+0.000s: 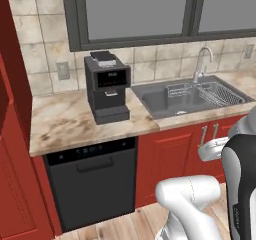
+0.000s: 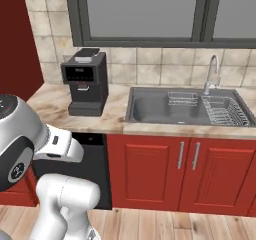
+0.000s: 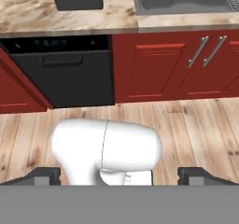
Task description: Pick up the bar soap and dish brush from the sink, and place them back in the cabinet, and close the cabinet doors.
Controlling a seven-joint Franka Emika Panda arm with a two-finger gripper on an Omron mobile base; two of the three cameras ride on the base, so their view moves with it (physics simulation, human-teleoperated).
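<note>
From behind on the left, the arm is folded low in front of the bench, well short of the sink (image 1: pixel 165 101) — I can't make out the bar soap or the brush in the dark basin, and the red cabinet (image 1: pixel 12 134) stands at the far left. From the right, the sink (image 2: pixel 150 109) looks equally bare beside the wire rack (image 2: pixel 222 109). Down the hand, the fingers (image 3: pixel 119 176) are spread wide and empty — still the approach step, I'd judge; next comes reaching over the basin.
</note>
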